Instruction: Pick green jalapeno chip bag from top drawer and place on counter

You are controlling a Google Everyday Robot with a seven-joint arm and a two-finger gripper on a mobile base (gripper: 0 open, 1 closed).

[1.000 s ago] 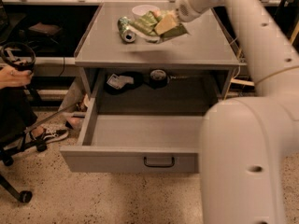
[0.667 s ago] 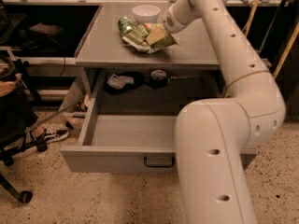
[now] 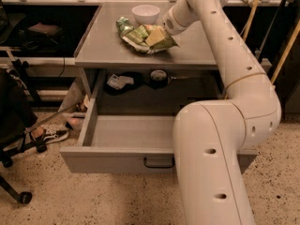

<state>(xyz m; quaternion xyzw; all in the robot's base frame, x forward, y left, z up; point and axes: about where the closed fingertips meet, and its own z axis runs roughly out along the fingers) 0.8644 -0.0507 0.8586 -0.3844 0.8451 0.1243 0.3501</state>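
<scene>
The flat grey bench (image 3: 101, 50) holds the crinkly green chip bag (image 3: 135, 34), with the pincer (image 3: 157, 35) on it; we cannot tell if it grips. Pulling away could drag the bag into the round white bowl (image 3: 146, 14) just behind. The wide grey metal drawer (image 3: 103, 159) stands open below, out of the way.

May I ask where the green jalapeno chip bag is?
The green jalapeno chip bag lies on the counter before the white bowl, the gripper at its right half.

Lab or workshop, speckled floor (image 3: 56, 205), rolling chair (image 3: 14, 121), wooden poles (image 3: 286, 50), jaws over counter (image 3: 103, 48)
</scene>
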